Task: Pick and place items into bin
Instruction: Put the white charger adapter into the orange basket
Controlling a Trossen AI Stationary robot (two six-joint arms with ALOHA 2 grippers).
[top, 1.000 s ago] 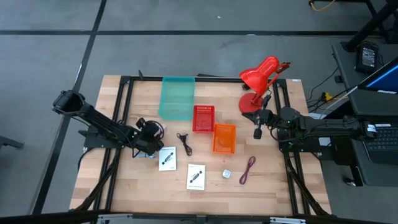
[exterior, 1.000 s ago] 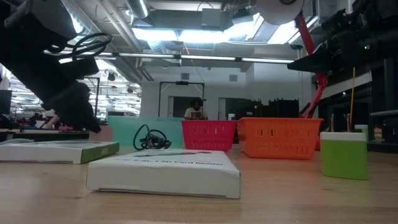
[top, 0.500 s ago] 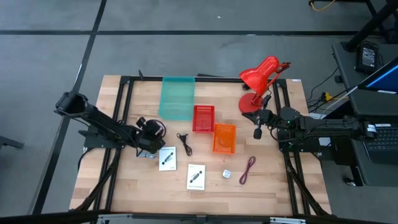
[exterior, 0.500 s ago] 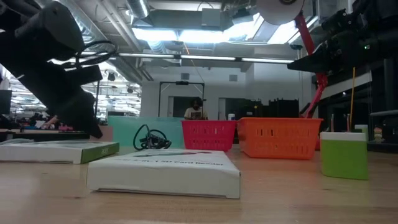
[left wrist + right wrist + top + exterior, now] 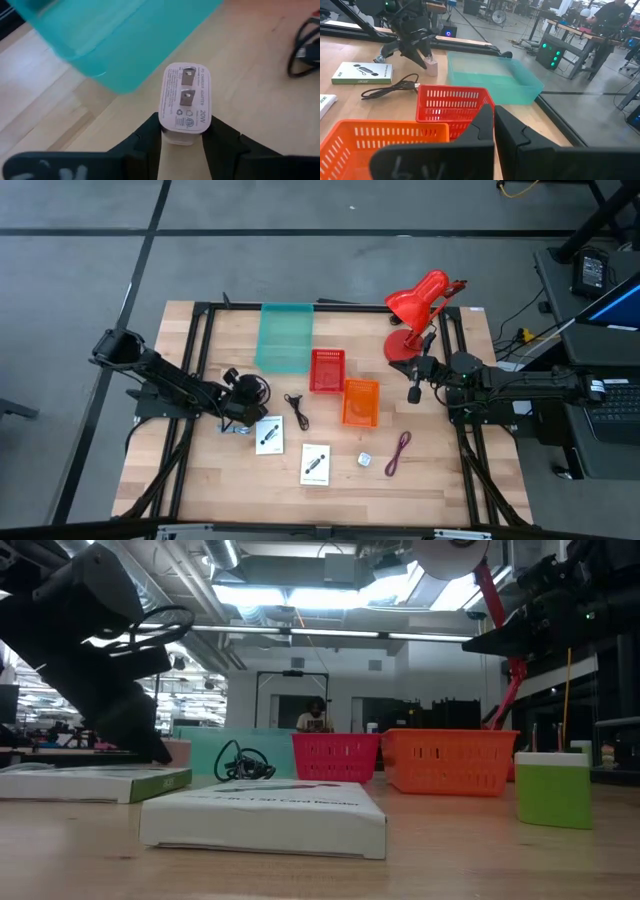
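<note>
The pale wooden bench, framed in black rails, carries translucent teal bin. Left claw pinches a white plug adapter beside it; right claw hangs shut.

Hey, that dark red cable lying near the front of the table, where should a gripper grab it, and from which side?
Grip the dark red cable at its middle, coming straight down from above. It lies flat on the table as a long, narrow loop with its strands close together, so fingers set across the narrow width should catch both.
</note>
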